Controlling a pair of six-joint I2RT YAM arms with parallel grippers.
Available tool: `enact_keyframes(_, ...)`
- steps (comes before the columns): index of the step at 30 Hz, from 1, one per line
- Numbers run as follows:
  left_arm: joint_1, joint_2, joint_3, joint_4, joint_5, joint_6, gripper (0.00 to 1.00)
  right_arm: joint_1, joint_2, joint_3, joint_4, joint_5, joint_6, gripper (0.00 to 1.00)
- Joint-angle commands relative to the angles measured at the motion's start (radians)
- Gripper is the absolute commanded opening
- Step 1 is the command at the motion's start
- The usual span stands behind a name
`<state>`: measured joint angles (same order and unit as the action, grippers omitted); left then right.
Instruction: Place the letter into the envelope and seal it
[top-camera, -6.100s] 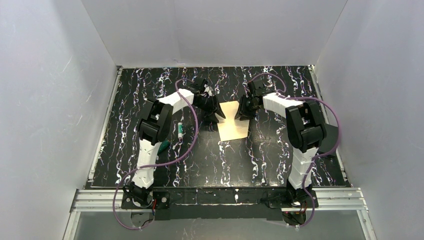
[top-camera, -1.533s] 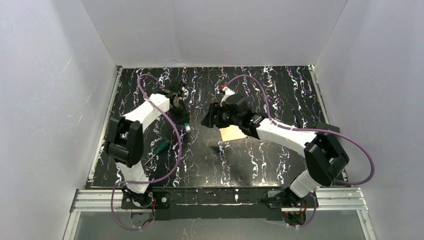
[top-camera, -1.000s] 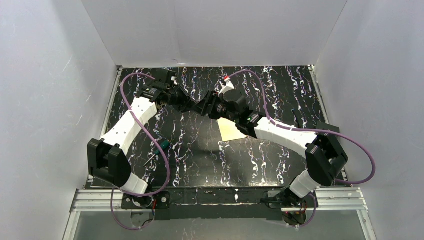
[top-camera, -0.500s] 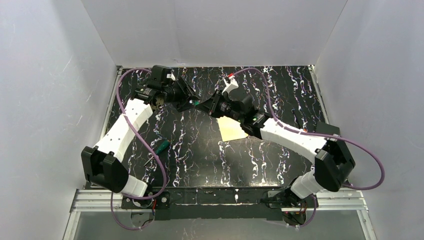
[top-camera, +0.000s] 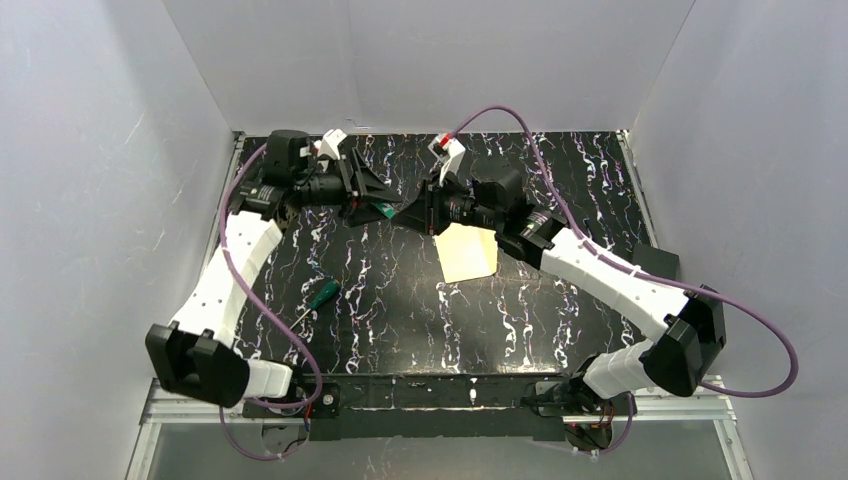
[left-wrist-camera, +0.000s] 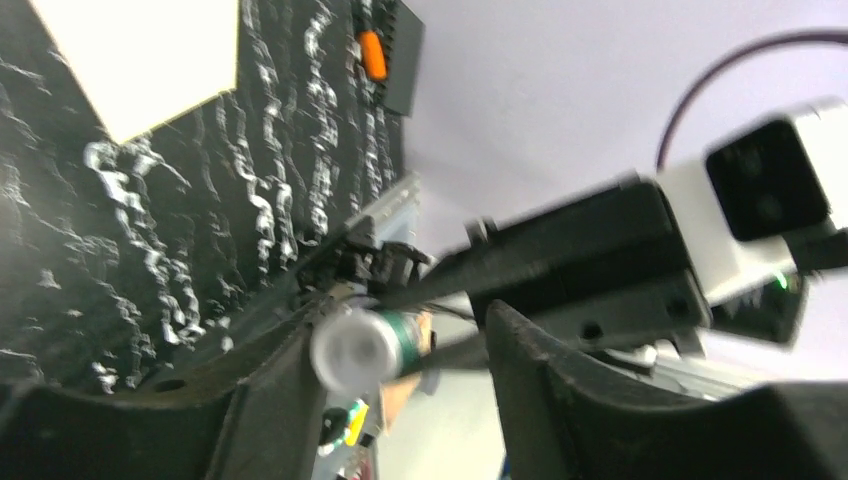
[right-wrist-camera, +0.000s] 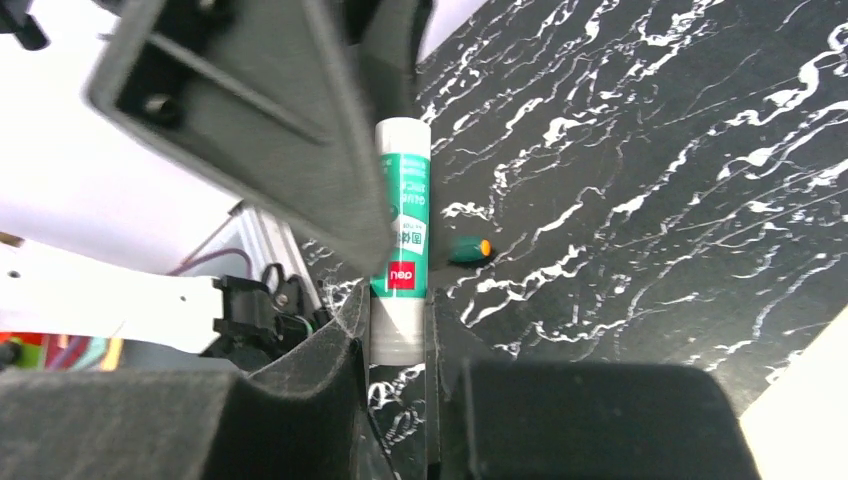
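Glue stick (right-wrist-camera: 401, 250) hangs above the desk (top-camera: 400, 310), pinched by the right tool (right-wrist-camera: 398, 312), its end between the spread left tool (left-wrist-camera: 400, 345); the tan envelope (top-camera: 467, 252) lies flat nearby.

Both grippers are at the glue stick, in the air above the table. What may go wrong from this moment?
1. The glue stick hangs in the air above the table, clamped by the right gripper. Whether the left gripper also grips it is unclear. A badly timed release might drop it, and it may roll away.
2. The fingers of both grippers overlap closely around the stick, so a small pull or twist might knock them together.
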<state>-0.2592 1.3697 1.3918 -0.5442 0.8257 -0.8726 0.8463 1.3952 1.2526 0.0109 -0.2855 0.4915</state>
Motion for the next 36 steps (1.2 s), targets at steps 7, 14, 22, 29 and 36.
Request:
enact_keyframes(7,0.03,-0.135,-0.147,0.171,0.233,-0.151,0.45,-0.024,-0.025,0.149,-0.195,-0.085,-0.217,0.01)
enact_keyframes(14,0.03,-0.115,-0.135,0.208,0.249,-0.182,0.53,-0.024,0.006,0.165,-0.191,-0.206,-0.202,0.01)
enact_keyframes(22,0.029,-0.115,-0.13,0.203,0.254,-0.165,0.31,-0.026,0.013,0.169,-0.207,-0.18,-0.203,0.01)
enact_keyframes(29,0.029,-0.102,-0.112,0.176,0.235,-0.138,0.0,-0.032,0.019,0.194,-0.235,-0.154,-0.187,0.13)
enact_keyframes(36,0.03,-0.115,-0.13,0.384,0.176,-0.359,0.0,-0.046,-0.122,-0.014,0.172,0.054,0.207,0.73)
